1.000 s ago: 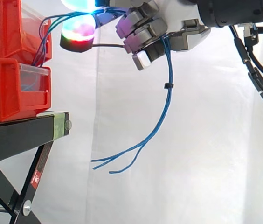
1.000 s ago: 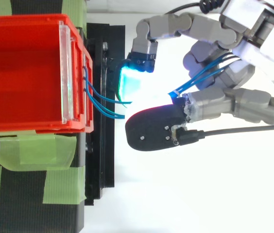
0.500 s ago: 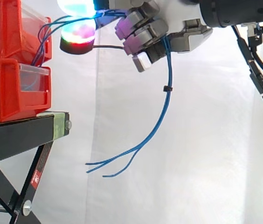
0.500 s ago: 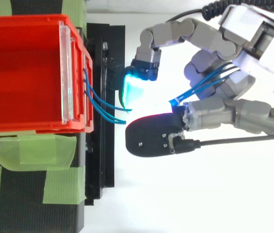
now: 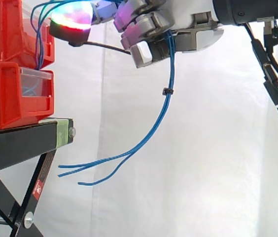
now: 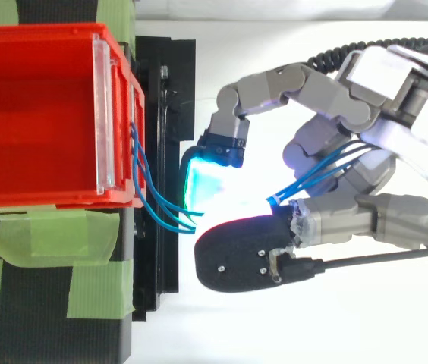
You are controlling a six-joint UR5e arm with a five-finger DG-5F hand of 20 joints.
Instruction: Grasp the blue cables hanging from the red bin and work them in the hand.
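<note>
Blue cables (image 5: pixel 166 94) come out of the front of the lower red bin, arc up to my hand (image 5: pixel 178 19) and hang below it in a long curve. A small black tie binds them under the hand. Their loose ends (image 5: pixel 80 170) trail left, near the stand's leg. The hand is high beside the bin, with its fingers curled round the cables. In the top view the cables (image 6: pixel 157 212) leave the bin's front wall (image 6: pixel 47 203) and pass between glowing fingertips (image 6: pixel 202 182) into the hand (image 6: pixel 373 144).
The lower red bin (image 5: pixel 11 98) sits under the upper one on the black stand (image 5: pixel 20 143). Green tape (image 6: pixel 55 235) holds the bins to the stand. A white curtain hangs behind, with open air below the hand.
The hand has shifted left toward the bin and slightly up, still holding the cables. The hanging loose ends have swung left toward the stand.
</note>
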